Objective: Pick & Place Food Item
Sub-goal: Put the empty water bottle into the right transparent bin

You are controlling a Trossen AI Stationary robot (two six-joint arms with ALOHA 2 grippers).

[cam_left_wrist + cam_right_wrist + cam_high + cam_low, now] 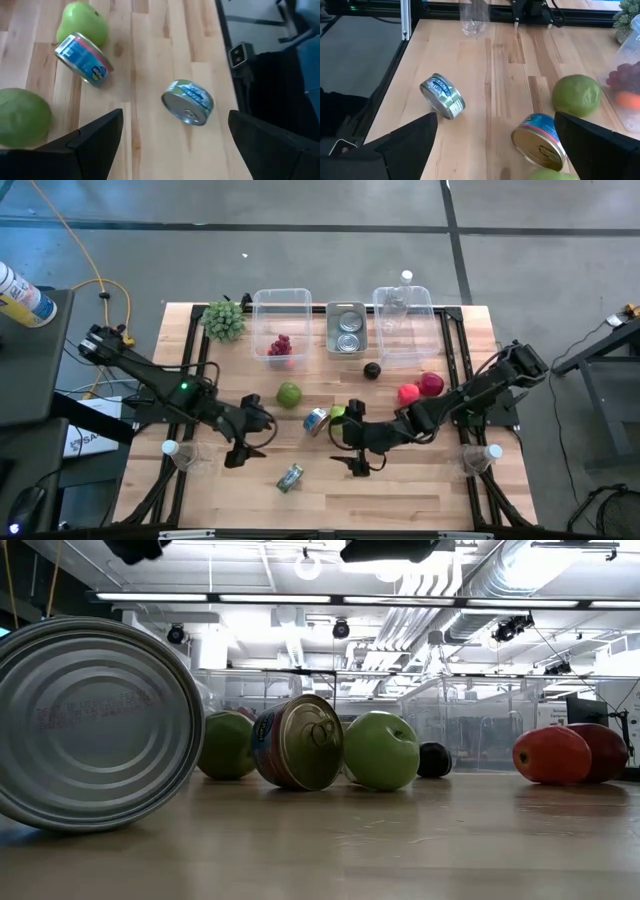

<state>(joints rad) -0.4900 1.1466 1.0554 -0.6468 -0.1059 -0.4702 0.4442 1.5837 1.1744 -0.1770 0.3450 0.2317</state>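
Worktop [420, 500] of pale wood planks, viewed from above, carried these items:

- Left pincer [247, 442] — fingers spread wide, holding nothing, stood above the boards left of centre, towards the front edge.
- Right pincer [354, 447] — likewise spread wide and empty, stood right of centre, facing the left one across the middle.
- Blue-labelled tin [316, 420] lay on its side between the two pincers, touched by neither.
- Green apple [289, 394] sat just behind and left of that tin; a second green fruit [338, 415] sat just beside the tin's right.
- Green-labelled tin [290, 477] lay on its side near the front edge, apart from the rest.
- Dark round fruit [372, 371] sat near the centre of the back half.
- Two red fruits [420, 389] were side by side towards the right edge.
- Clear bin [281, 327] at the back edge, left, held red grapes [280, 347] and an orange piece.
- Metal tray [347, 328] at the back edge, centre, held two round tins.
- Clear bin [404, 326] at the back edge, right — contents could not be made out.
- Leafy green bunch [224, 319] lay at the back-left corner.
- Clear plastic bottles stood at the front-left [182, 453] and front-right [478, 459] edges.
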